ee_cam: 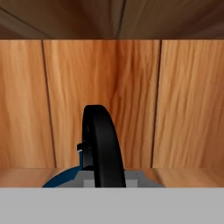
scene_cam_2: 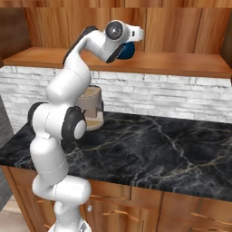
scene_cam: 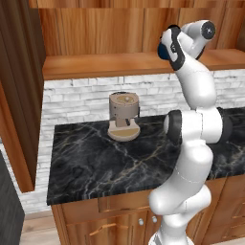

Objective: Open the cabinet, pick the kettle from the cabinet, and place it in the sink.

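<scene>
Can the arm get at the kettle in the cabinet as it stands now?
Probably yes. The cabinet stands open, and the hand is already inside at the kettle. In the hand view the black handle rises right at the fingers, which look shut on it, with nothing in between.

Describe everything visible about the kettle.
The kettle is small, round and glossy dark blue, sitting on the wooden shelf of the open cabinet. The arm hides most of its body. Its black arched handle rises upright in the hand view, with the gripper shut on it.
</scene>
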### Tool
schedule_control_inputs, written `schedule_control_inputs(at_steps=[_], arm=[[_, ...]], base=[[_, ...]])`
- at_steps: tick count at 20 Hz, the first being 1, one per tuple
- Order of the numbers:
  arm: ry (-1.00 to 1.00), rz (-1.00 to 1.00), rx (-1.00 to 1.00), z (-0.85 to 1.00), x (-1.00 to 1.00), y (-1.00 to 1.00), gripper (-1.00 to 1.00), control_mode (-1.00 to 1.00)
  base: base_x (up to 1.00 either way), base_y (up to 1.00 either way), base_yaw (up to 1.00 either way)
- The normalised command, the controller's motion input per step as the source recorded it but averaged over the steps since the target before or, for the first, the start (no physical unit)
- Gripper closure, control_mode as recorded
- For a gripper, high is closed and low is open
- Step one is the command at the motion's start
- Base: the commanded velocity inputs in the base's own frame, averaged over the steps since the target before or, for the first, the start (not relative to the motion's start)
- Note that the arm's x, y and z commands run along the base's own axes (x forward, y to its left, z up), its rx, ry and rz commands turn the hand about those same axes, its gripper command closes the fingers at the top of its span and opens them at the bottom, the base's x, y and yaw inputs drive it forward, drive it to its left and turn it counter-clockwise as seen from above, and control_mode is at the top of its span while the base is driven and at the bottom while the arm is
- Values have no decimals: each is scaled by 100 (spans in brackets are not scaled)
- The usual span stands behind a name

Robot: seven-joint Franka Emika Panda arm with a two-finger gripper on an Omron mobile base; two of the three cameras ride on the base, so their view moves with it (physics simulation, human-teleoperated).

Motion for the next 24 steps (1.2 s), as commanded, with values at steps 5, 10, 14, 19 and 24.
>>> schedule_control_inputs(at_steps=[5,10,14,19,24], arm=[[0,0,7,0,-32,-3,100,-100],[-2,0,3,0,-40,0,100,-100],[-7,0,2,0,-47,0,100,-100],[-6,0,1,0,-47,0,100,-100],[-1,0,0,0,-46,0,100,-100]], base=[[0,0,0],[0,0,0],[0,0,0],[0,0,0],[0,0,0]])
